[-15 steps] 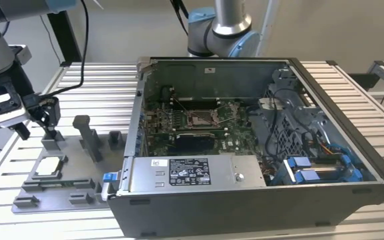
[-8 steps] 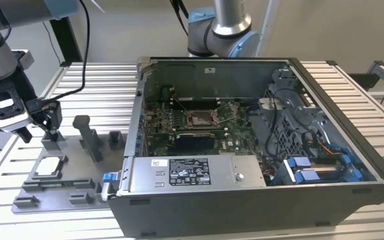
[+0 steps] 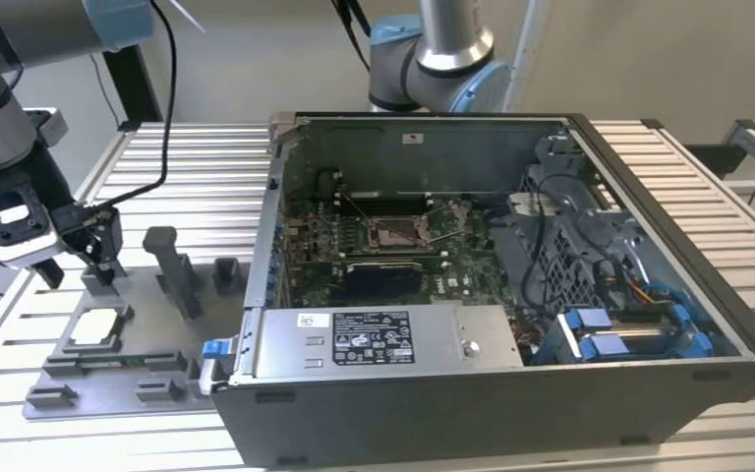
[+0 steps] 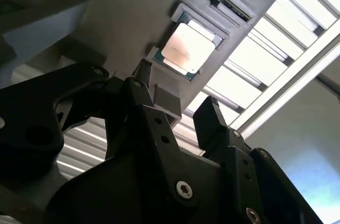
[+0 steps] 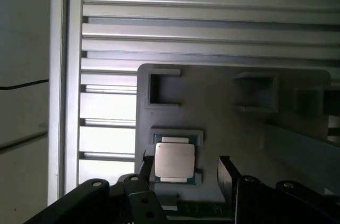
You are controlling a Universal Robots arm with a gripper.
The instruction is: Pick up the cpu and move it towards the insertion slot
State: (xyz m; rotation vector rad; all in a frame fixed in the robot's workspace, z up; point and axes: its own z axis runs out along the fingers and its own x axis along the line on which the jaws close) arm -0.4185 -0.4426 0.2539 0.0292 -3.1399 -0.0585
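At six o'clock of our spread, empty end effector [image 3: 76, 270] in the exterior view, the cpu [image 3: 95, 326] is lying recessed, so we are risking a skewed pinch.

Slatted metal table [image 3: 207, 167]: grey tray [image 3: 142, 329] at exterior view's left, open computer case [image 3: 483, 413] beside it.

cpu [image 3: 95, 327] in tray [image 3: 168, 341] recess, exterior view's left of case [image 3: 483, 418]; insertion slot [image 3: 397, 231] inside case

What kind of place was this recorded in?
Probably a robotics lab or assembly test cell: an open computer case with its motherboard exposed sits on a slatted metal table, beside a grey tray holding the cpu.
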